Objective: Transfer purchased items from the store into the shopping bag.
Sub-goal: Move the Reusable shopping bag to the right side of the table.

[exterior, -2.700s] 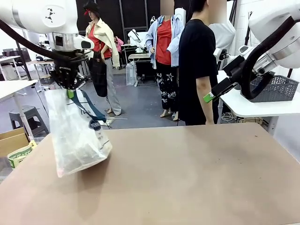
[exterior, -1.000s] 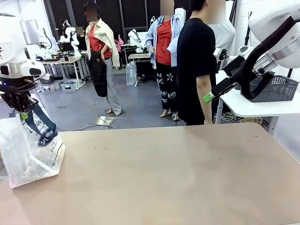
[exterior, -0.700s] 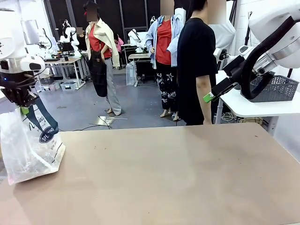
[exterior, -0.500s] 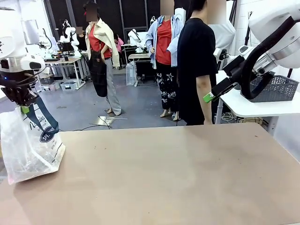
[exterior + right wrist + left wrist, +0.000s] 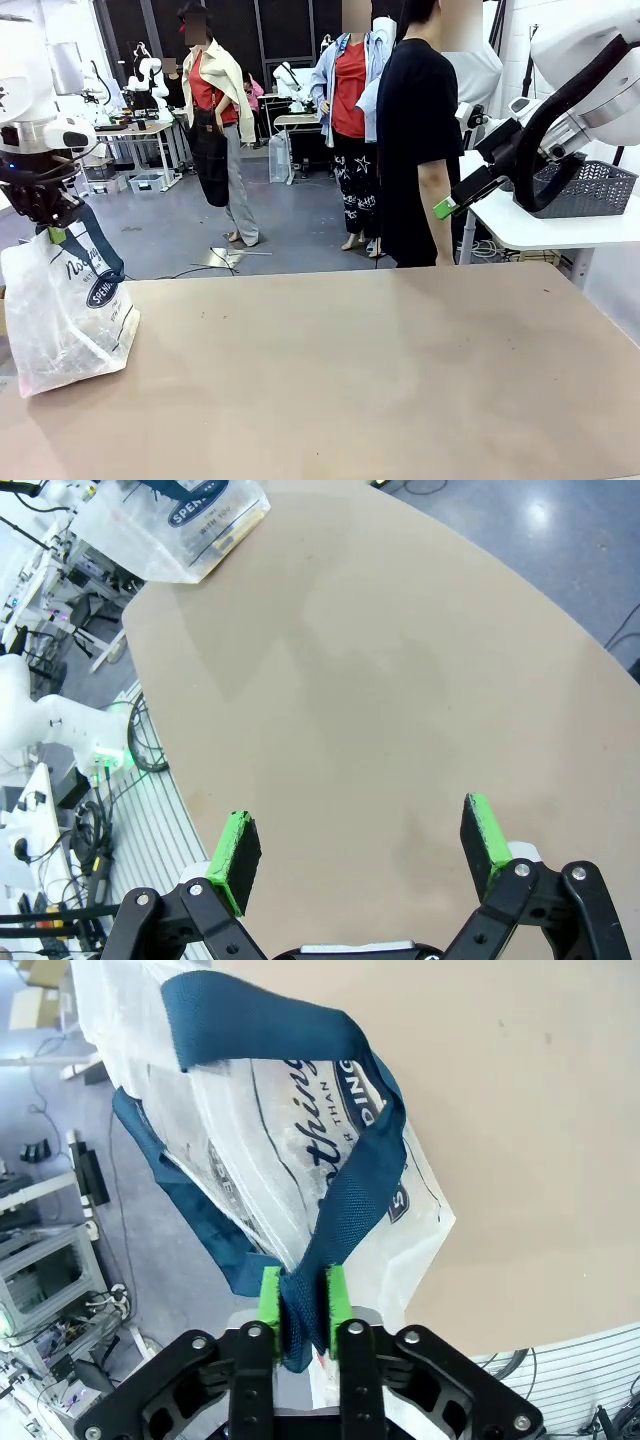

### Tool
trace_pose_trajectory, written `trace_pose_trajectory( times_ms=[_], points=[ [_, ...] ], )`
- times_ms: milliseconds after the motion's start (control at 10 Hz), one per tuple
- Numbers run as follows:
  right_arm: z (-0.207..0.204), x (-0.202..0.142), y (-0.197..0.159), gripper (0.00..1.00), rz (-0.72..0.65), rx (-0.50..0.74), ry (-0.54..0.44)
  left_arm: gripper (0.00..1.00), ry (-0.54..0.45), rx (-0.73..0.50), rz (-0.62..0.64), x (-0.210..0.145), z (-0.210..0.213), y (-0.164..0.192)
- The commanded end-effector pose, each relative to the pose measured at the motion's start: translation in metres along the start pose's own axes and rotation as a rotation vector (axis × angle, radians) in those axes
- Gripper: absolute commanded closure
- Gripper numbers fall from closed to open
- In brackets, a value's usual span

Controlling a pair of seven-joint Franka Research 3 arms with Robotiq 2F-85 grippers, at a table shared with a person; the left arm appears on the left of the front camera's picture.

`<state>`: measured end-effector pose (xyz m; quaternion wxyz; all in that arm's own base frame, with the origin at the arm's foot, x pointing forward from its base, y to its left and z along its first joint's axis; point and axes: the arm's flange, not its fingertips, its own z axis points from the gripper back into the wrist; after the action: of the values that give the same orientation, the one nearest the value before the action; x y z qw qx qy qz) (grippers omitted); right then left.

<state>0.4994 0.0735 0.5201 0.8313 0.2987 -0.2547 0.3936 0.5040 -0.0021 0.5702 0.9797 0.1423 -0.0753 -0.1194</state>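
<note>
While the shopping bag [image 5: 68, 320] rests at the counter's [image 5: 380, 370] nine o'clock edge, the left end effector [image 5: 303, 1307] pinches its navy handle [image 5: 350, 1210]; the right end effector [image 5: 360, 850] gapes empty. Likely next: release the strap, fetch goods from the store [image 5: 585, 190] at three o'clock.

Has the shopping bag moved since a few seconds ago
Yes. The shopping bag, held by its strap in the left hand, has gone left, from well onto the table to its left edge.
</note>
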Motion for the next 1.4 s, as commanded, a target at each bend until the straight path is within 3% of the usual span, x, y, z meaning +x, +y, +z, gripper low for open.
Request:
trace_pose_trajectory(
  times_ms=[0, 100, 200, 1100, 1300],
  points=[
    [-0.001, 0.003, -0.001, 0.0, -0.009, 0.015, -0.012, 0.22, 0.01, -0.011, 0.013, 0.007, 0.008, 0.003],
    [-0.001, 0.003, -0.001, 0.0, -0.009, 0.015, -0.012, 0.03, 0.013, -0.013, 0.018, 0.008, 0.01, 0.005],
    [-0.001, 0.003, -0.001, 0.0, -0.009, 0.015, -0.012, 0.0, 0.016, -0.012, 0.012, 0.01, 0.013, 0.007],
    [-0.001, 0.003, -0.001, 0.0, -0.009, 0.015, -0.012, 0.0, 0.057, 0.013, -0.016, 0.021, 0.014, 0.002],
    [-0.001, 0.003, -0.001, 0.0, -0.009, 0.015, -0.012, 0.0, 0.023, 0.0, 0.005, 0.015, 0.013, 0.004]
  ],
)
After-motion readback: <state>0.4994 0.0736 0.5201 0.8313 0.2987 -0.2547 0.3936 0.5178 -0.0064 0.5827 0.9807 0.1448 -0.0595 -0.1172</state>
